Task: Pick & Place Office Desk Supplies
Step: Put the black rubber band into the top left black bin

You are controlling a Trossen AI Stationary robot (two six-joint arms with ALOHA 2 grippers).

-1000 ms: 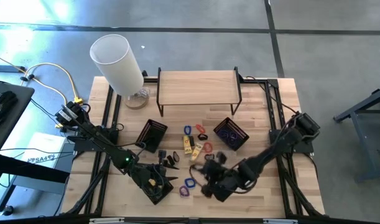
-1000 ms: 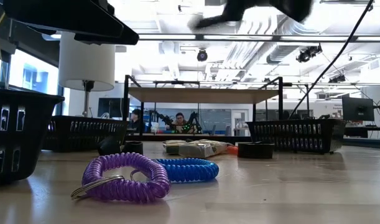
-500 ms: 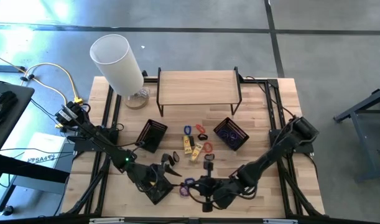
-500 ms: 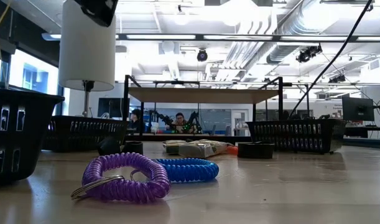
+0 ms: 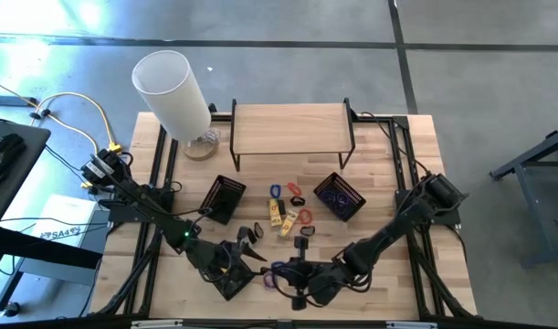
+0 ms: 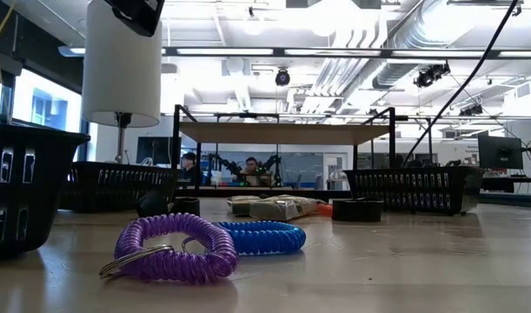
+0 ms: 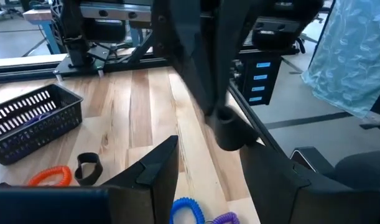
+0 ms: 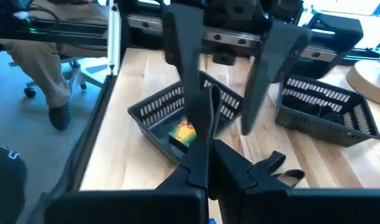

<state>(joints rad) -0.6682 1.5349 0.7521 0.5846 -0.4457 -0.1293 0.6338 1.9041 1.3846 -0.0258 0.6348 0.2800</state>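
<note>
I see a wooden tabletop (image 5: pixel 370 146) in a bright workshop with ceiling ducts. My right tool (image 5: pixel 292 294) hangs with fingers together on a black band, just beside the purple band (image 6: pixel 171 249) and blue band (image 6: pixel 258 236). My left tool (image 5: pixel 231 268), fingers apart, hovers over a black basket (image 8: pixel 177 121) holding a yellow packet (image 8: pixel 182 134).

Both arms reach low toward the desk's front edge. The left gripper (image 5: pixel 245 252) stands part open. The right gripper (image 5: pixel 283 274) is closed on a black band.
</note>
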